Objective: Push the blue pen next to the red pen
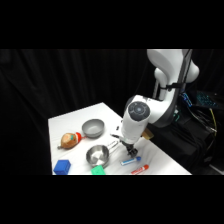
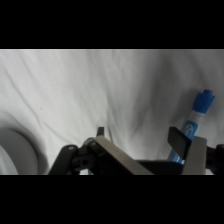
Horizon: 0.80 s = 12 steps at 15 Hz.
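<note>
white counter (image 1: 82, 120) vs black curtain. blue pen (image 1: 130, 161) near front edge, w/ red pen (image 1: 140, 169) just beside, nearer the edge. claw (image 1: 131, 151) right above blue pen, fingers (image 2: 194, 152) apart, one by its barrel. steel cup (image 1: 97, 156) left of pens.

Side cam: fixed beside the table (image 1: 75, 122), looks across and down from some way off; arm base upper right. Wrist cam: on the arm, very close to the tabletop, looks past the gripper (image 2: 145, 142), whose linkage rises from the bottom edge. Shared: gripper, blue pen (image 1: 131, 160) (image 2: 196, 116), white cloth around it.
</note>
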Motion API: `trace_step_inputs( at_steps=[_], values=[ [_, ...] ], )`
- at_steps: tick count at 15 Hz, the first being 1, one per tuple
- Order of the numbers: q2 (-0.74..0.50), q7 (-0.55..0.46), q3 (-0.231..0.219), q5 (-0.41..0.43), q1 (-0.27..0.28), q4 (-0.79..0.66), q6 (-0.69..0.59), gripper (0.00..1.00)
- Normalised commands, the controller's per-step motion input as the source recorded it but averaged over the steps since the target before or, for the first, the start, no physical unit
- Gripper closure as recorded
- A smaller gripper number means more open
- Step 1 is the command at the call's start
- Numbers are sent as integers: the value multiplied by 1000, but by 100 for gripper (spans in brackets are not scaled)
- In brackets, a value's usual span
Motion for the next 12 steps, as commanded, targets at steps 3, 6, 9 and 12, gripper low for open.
trace_step_inputs(
  at_steps=[3,6,9,12],
  values=[
    [100,32,56,86,-119,70,161,0],
    [95,28,34,99,-68,84,143,0],
    [69,26,26,112,-22,90,88,0],
    [58,45,30,98,28,108,26,0]
  ],
)
